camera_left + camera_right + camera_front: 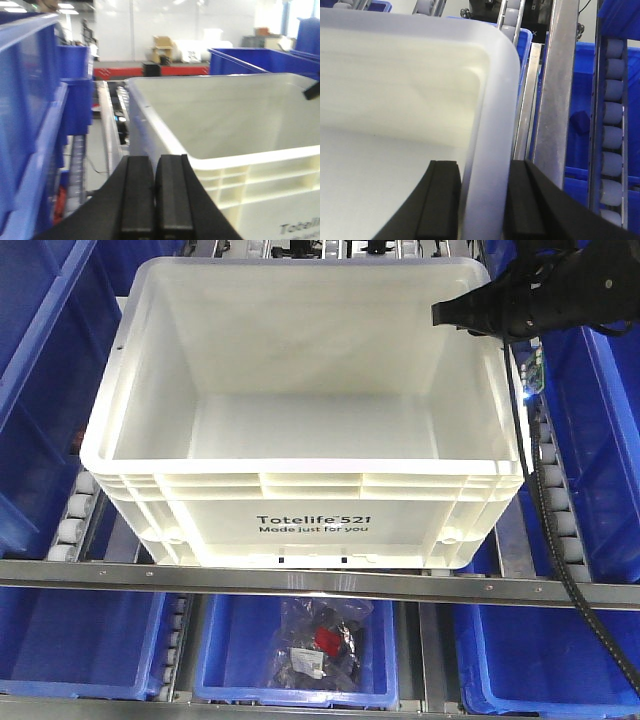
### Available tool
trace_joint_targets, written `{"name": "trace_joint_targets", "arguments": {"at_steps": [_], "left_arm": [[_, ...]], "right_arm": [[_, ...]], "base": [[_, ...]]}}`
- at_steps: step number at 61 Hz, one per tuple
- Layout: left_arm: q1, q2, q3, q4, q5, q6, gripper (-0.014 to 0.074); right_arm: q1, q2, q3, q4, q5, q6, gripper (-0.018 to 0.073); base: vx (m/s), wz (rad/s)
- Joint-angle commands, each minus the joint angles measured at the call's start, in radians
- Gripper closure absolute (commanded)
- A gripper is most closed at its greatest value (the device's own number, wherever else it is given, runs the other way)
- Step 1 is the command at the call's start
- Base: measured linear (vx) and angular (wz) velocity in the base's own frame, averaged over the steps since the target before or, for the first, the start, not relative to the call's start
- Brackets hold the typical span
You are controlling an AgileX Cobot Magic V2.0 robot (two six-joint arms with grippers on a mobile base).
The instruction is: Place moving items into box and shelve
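From the front you see the white box (300, 430) on the roller shelf (70, 525), your right end effector (445, 314) at its far right rim. In your left wrist view, the left end effector (154, 192) has its pads pressed together, the box just right of it. In your right wrist view, the right end effector (482, 200) straddles the box wall, apparently clamping it.

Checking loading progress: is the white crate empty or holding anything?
Empty: the white crate shows only bare floor and walls inside; no balls in it.
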Motion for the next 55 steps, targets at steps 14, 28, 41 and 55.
{"name": "trace_joint_targets", "arguments": {"at_steps": [14, 28, 41, 55], "left_arm": [[0.127, -0.173, 0.109, -0.025, 0.119, -0.001, 0.0605], [0.127, -0.201, 0.109, -0.025, 0.133, -0.001, 0.0605], [0.127, -0.201, 0.109, -0.025, 0.116, -0.001, 0.0604], [0.127, -0.2, 0.109, -0.025, 0.126, -0.001, 0.0603]], "right_arm": [[0.009, -0.051, -0.04, 0.013, -0.09, -0.015, 0.0327], [0.009, -0.051, -0.04, 0.013, -0.09, -0.015, 0.0327], [0.009, -0.051, -0.04, 0.013, -0.09, -0.015, 0.0327], [0.009, -0.051, -0.04, 0.013, -0.09, -0.015, 0.0327]], "base": [[0.0, 0.0], [0.0, 0.0], [0.0, 0.0], [0.0, 0.0]]}}
